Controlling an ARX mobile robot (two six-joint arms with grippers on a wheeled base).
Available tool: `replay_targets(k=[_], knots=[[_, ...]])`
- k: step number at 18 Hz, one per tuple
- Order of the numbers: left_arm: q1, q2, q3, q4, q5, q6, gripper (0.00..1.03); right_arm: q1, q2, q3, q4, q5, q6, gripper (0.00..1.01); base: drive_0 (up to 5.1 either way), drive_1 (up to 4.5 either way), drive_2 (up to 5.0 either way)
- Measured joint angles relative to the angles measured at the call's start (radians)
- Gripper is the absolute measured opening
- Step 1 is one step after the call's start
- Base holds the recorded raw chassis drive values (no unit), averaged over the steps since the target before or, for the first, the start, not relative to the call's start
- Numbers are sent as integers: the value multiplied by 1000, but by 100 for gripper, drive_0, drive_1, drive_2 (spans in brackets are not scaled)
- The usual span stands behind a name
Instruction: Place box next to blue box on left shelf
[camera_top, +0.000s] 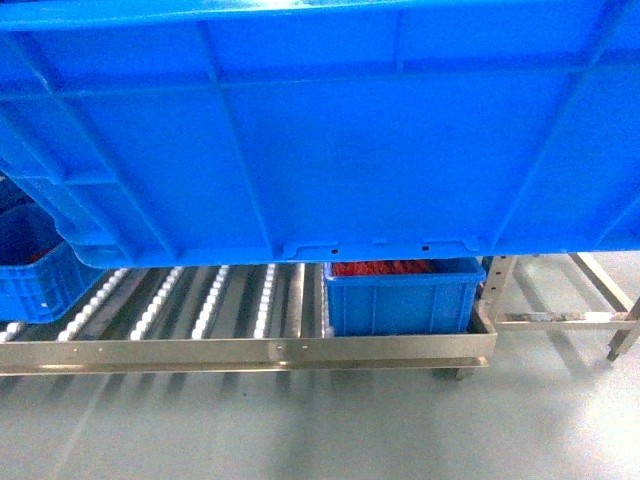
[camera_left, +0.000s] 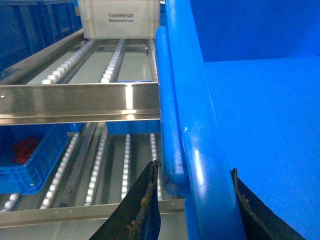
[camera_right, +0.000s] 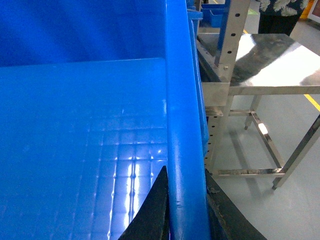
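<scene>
Carry step: both grippers, left (camera_left: 195, 200) and right (camera_right: 186, 205), clamp the box (camera_top: 330, 130) rim; next, lower onto shelf (camera_top: 240, 352) rollers at 7 o'clock, beside blue box (camera_top: 402, 296).

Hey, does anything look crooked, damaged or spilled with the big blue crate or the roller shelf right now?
Nothing stands out. The large blue ribbed plastic crate hangs level, its rolled rim clamped by the left gripper and right gripper, above the silvery roller-track shelf.

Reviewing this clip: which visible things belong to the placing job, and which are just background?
Job:
- crate, held up by its rims
- left gripper and right gripper, each clamped on a rim
- roller shelf
- small blue box on the shelf

Background:
- white tote on the upper level
- steel table
- second blue bin, far left
</scene>
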Motion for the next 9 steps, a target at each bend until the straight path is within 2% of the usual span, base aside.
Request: replay_targets(k=[9], knots=[[0, 0, 0, -5, -1, 1, 32, 0, 0, 0, -3, 0, 0, 10, -498, 243, 243]])
